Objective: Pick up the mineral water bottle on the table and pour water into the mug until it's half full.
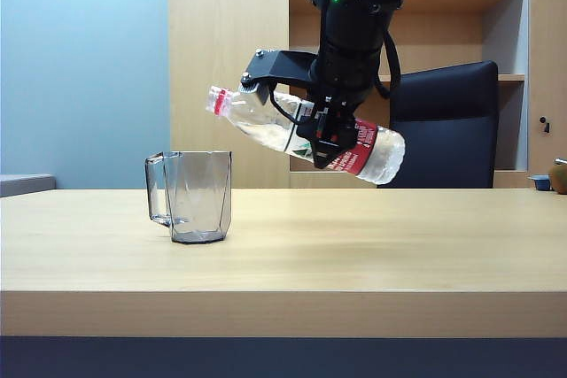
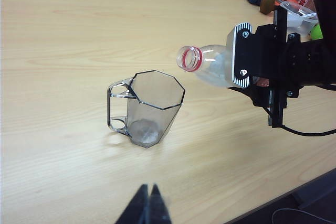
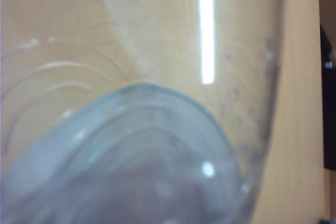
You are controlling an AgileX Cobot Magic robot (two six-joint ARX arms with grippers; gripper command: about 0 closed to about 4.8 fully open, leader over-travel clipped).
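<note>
One mineral water bottle (image 1: 301, 133), one mug (image 1: 197, 196), two end effectors.

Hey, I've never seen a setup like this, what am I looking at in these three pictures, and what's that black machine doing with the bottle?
It is a robot with two arms, each ending in a two-finger pincer. One picture comes from a camera facing the light-wood table; the others come from cameras on each wrist. On the table stands an empty, grey-tinted transparent faceted mug. The right pincer grips a clear, capless plastic water bottle with a red label, tipped nearly level, its mouth above and just beside the mug's rim. No water is pouring. The right wrist camera shows the bottle, blurred. The left pincer is shut, near the table's edge.
</note>
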